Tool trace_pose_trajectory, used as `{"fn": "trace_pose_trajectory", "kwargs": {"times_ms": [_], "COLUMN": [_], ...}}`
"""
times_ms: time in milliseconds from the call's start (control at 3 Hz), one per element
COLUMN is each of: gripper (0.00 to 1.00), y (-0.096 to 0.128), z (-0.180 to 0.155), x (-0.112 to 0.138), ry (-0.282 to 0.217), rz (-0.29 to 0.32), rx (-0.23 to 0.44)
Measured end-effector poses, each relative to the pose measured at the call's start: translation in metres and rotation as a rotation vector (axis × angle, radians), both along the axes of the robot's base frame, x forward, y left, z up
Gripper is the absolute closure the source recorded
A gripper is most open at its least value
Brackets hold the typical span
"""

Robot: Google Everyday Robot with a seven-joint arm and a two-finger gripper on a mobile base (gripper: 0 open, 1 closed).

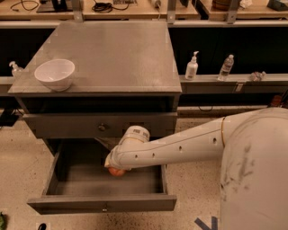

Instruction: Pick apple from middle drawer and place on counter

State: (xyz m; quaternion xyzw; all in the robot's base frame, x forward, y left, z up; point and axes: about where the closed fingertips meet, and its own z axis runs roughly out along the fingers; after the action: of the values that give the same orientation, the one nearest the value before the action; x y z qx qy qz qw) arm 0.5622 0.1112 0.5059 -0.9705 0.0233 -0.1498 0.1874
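The middle drawer point(103, 203) stands pulled open below the counter point(108, 54). The red and yellowish apple point(117, 172) shows inside the drawer, toward its back middle. My gripper point(115, 165) reaches in from the right at the end of the white arm and sits directly over the apple, covering its top. Only the apple's lower part shows under the wrist. The counter top is bare apart from a white bowl point(55, 74) at its front left corner.
A shut grey drawer front with a round knob point(102, 127) lies just above the gripper. A low shelf to the right holds a pump bottle point(192, 66) and a water bottle point(226, 67). Wooden benches point(135, 9) run along the back. My white arm fills the lower right.
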Motion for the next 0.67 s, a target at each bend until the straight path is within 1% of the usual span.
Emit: {"fn": "trace_pose_trajectory", "kwargs": {"times_ms": [333, 667], "gripper": [1.0, 1.0], "y": [-0.005, -0.014], "z": [0.062, 0.133], "x": [-0.001, -0.022], "ry": [-0.019, -0.042], "rz": [0.021, 0.047], "rx": [-0.002, 0.044]}}
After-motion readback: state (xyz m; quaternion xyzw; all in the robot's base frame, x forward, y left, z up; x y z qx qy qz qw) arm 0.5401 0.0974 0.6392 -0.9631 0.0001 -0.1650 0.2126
